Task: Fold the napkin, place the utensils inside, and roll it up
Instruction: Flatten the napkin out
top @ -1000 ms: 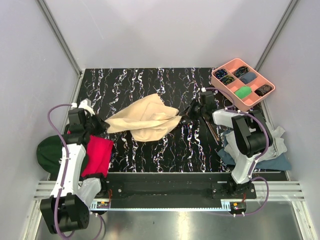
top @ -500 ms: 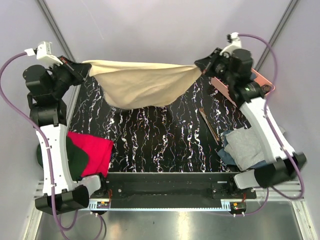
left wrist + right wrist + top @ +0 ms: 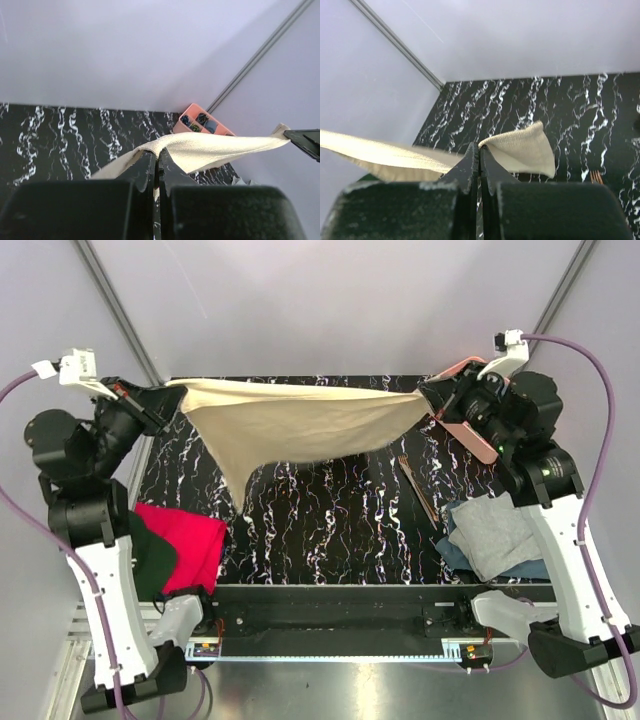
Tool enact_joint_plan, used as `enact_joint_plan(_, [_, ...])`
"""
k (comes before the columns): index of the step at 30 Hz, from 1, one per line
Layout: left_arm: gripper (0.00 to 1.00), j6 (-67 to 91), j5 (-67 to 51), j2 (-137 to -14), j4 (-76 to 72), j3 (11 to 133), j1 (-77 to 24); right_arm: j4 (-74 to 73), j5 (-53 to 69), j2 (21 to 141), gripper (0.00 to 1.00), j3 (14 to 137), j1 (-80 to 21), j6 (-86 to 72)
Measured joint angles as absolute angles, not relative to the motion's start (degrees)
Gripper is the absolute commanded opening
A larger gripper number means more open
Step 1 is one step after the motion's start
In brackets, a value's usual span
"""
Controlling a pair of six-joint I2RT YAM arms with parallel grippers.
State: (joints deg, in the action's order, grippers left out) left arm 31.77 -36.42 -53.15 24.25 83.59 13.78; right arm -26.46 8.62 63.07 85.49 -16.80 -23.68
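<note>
The beige napkin hangs stretched in the air across the back of the black marbled table, sagging down toward the left. My left gripper is shut on its left corner, and the cloth drapes over the jaws in the left wrist view. My right gripper is shut on the right corner, where a flap of napkin folds over the tips. The brownish utensils lie on the table right of centre, below the cloth; their tines show in the right wrist view.
A pink compartment tray sits at the back right, mostly behind my right arm. Grey and blue cloths are piled at the right edge. A dark green cloth over a red one lies at the left edge.
Both arms have lifted the napkin off the table and pulled its corners apart, so it now hangs taut; over the last half second the right arm moved right and the cloth sagged lower.
</note>
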Motion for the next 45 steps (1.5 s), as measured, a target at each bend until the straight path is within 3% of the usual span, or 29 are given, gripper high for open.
enact_joint_plan(5, [0.0, 32.12, -37.19, -54.94, 22.13, 85.01, 14.09, -26.44, 8.12, 66.65, 0.0, 91.15, -16.78, -22.7])
enact_joint_plan(15, [0.0, 33.45, -37.5, -77.32, 19.35, 84.73, 14.33, -27.18, 6.63, 94.94, 0.0, 108.75, -16.75, -20.27])
enact_joint_plan(23, [0.0, 34.41, -37.5, -82.21, 16.12, 85.3, 14.55, -30.11, 7.14, 107.66, 0.0, 123.5, -16.75, -18.52])
enact_joint_plan(29, [0.0, 35.33, -37.47, -77.78, 13.08, 85.23, 14.59, -30.5, 7.6, 105.01, 0.0, 125.62, -16.75, -16.67])
enact_joint_plan(39, [0.0, 36.95, -37.17, -57.6, 12.14, 84.51, 14.59, -31.68, 8.62, 86.65, 0.0, 117.43, -16.95, -13.72])
enact_joint_plan(45, [0.0, 36.88, -36.42, -52.53, 16.03, 89.3, 14.7, -31.79, 9.04, 77.69, 0.0, 116.99, -17.56, -13.5])
